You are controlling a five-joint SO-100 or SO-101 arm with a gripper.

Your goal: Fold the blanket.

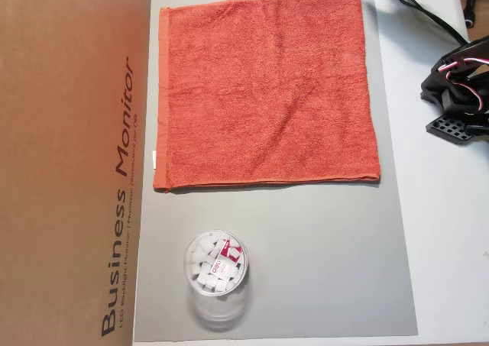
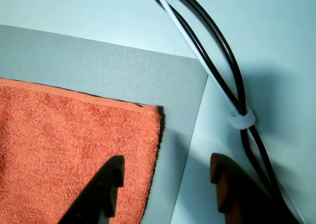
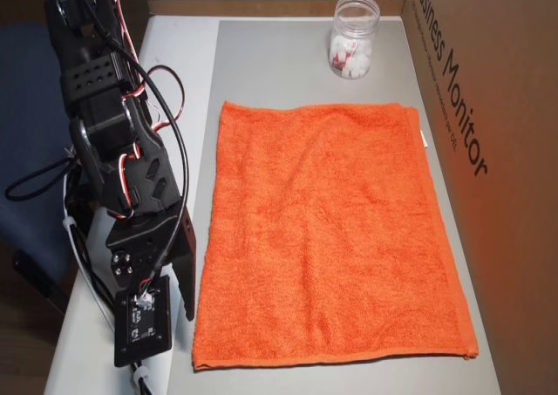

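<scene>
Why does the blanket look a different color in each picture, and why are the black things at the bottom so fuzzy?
In an overhead view the blanket looks dull red; in another overhead view it glows bright orange, so the cameras tint color differently. In the wrist view, the hand sits too close to the lens, so its fingers blur, while the blanket's corner stays sharp.
</scene>
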